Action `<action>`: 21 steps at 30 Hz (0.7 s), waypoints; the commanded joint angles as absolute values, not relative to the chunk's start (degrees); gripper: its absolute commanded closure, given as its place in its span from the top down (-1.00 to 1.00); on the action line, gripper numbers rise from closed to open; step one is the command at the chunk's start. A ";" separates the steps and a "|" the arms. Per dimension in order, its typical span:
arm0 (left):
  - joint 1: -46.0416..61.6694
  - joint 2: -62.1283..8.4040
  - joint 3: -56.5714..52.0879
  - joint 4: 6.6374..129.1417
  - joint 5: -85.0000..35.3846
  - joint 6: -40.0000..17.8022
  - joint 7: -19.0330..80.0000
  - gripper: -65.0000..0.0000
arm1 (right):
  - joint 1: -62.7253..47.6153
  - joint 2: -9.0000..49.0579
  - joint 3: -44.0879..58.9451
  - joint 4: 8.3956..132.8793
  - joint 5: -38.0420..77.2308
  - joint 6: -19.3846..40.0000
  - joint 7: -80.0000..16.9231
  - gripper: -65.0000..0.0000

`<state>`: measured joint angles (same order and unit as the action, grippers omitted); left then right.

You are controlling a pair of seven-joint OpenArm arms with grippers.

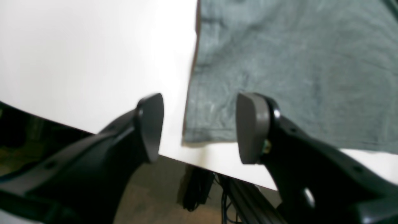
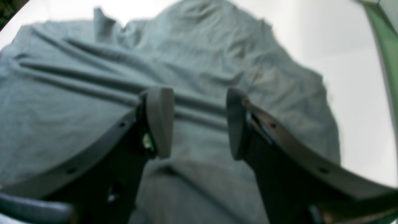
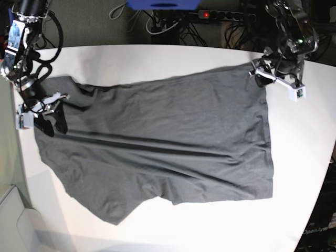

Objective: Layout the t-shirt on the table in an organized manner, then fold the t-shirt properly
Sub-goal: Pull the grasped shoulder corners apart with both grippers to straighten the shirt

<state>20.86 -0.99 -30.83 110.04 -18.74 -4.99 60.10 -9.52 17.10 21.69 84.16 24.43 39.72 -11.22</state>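
Note:
The dark grey t-shirt lies spread and wrinkled across the white table. My left gripper hovers at the shirt's far right corner. In the left wrist view it stands open, and the hem corner of the t-shirt shows between its fingers near the edge of the table. My right gripper is at the shirt's left end. It is open above long creases in the t-shirt, with nothing between its pads.
Cables and a power strip run behind the table's far edge. Below the table edge, floor and hanging cables show. A green strip borders the table on the right wrist view's right side.

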 commanded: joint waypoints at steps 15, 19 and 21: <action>18.51 -1.19 -24.13 99.12 -19.03 -4.79 56.13 0.43 | -18.86 18.59 22.37 93.41 25.63 40.00 -9.45 -0.11; 18.59 -1.19 -24.22 97.19 -19.03 -4.79 56.13 0.42 | -20.35 18.59 22.46 94.11 25.63 40.00 -9.45 -0.11; 18.59 -1.54 -24.22 96.57 -19.03 -4.79 56.13 0.38 | -20.88 18.59 22.46 94.11 25.63 40.00 -9.45 -0.11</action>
<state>17.89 -1.50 -24.36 97.58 -19.14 -5.39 52.69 -20.99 17.76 21.98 93.12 24.43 39.64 -11.16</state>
